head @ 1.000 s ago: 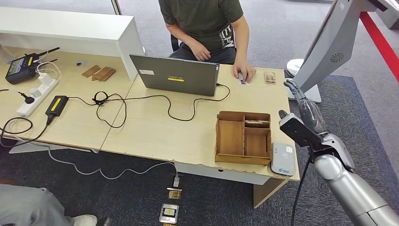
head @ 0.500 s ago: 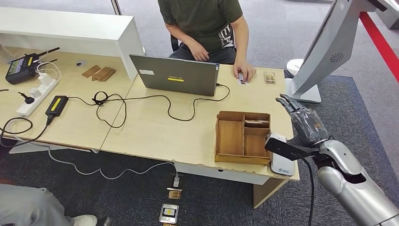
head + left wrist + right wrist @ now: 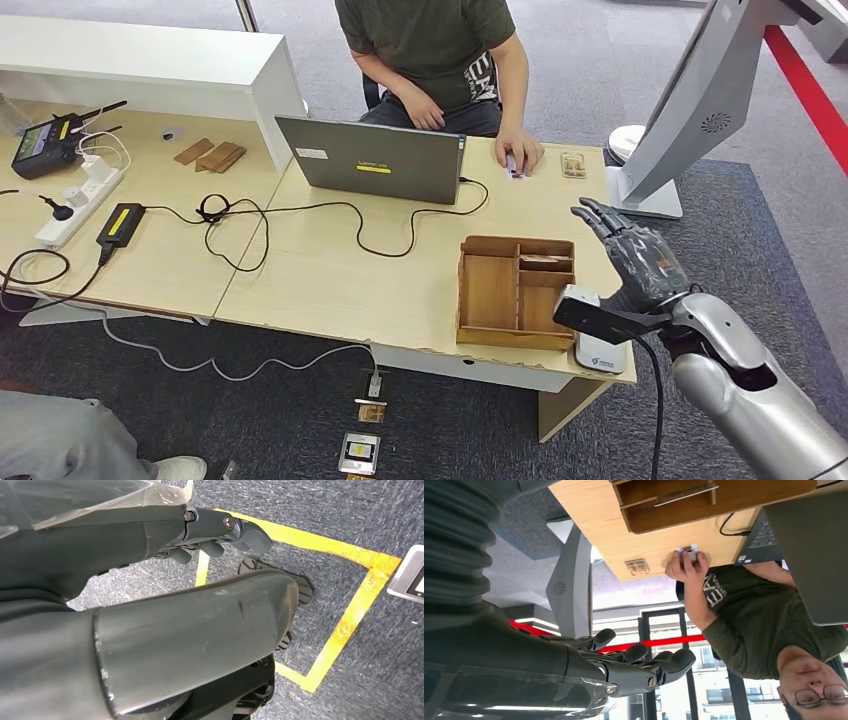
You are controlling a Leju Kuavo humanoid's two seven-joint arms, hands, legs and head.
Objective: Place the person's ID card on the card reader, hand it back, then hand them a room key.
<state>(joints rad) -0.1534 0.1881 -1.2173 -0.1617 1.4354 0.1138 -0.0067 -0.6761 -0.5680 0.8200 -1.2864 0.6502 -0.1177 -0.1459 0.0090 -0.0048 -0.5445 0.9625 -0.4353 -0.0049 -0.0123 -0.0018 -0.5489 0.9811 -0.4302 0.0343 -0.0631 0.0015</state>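
right hand [image 3: 640, 262] has swung in from the table's right edge over the last second: first raised and edge-on beside the table, then lower with its back turned up, now a touch further in toward the wooden tray [image 3: 517, 291]. fingers spread, nothing in them; the right wrist view agrees, fingers [image 3: 644, 665] extended and apart in open air.

reading: the reach for the card has only begun. nothing of the task is done yet.

id card [image 3: 515, 166] lies on the far side of the table [image 3: 330, 270], under the person's hand [image 3: 520, 150], just right of the laptop [image 3: 372, 160]. in the right wrist view the person's fingers rest on it, a small pale card [image 3: 687, 551]. well apart from the right hand, which hangs near the table's right edge, beside the tray.

card reader [image 3: 600, 352] sits at the near right corner of the table, touching or just beside the tray, partly hidden by the robot's wrist camera. room key: something lies in the tray's far right compartment, cannot tell what.

left hand [image 3: 210, 535] hangs over grey carpet with yellow tape; fingers look curled in, holding nothing.

next, likely: reach forward past the tray toward the person's hand.
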